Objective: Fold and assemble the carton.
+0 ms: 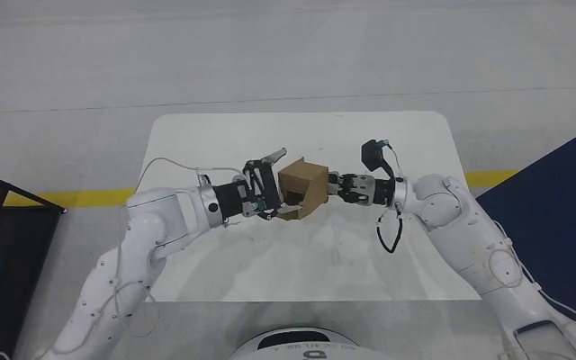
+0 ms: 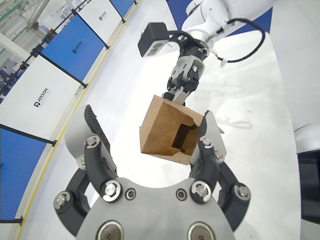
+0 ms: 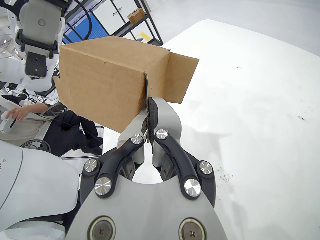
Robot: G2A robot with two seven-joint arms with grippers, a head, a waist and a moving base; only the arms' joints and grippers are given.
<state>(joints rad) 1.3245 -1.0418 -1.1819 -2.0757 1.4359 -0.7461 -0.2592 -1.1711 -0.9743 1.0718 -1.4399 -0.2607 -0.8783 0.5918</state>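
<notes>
Carton (image 3: 105,81) pinched by one wall edge in my right pincer (image 3: 149,106), held just ahead of it above the desk (image 3: 250,101), so the open end faces my left pincer (image 2: 148,116) (spread wide, one side touching it) for folding.

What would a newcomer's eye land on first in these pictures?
A brown carton, held between the two arms over the white table. The right claw is shut on one edge of the carton. The left claw stands open at its partly folded end.
</notes>
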